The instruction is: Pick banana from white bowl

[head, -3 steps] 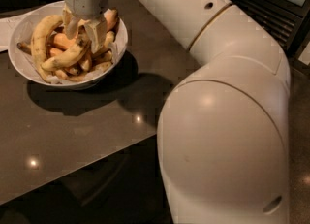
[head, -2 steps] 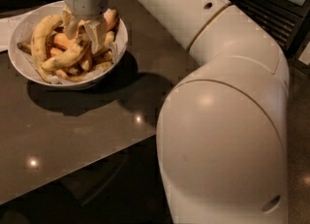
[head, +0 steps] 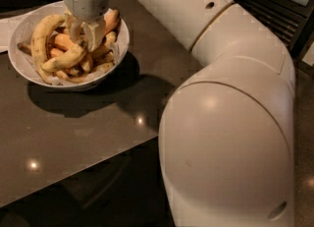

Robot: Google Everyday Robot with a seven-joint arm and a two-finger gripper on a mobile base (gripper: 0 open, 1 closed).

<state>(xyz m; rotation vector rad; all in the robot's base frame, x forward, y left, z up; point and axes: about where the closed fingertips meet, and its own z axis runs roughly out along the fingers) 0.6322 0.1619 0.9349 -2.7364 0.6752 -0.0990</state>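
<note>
The white bowl stands at the far left of the dark table and holds several bananas. My gripper reaches straight down into the middle of the bowl from the arm above. Its two pale fingers stand close together on either side of the upper end of the banana, a curved yellow one with dark edges lying across the pile. The banana still rests on the others. A longer, paler arched banana lies along the bowl's left side. Short orange-toned bananas lie behind the gripper.
The dark glossy table stretches toward the front, its edge running diagonally at lower left. A white napkin lies left of the bowl. My large pale arm fills the right half of the view.
</note>
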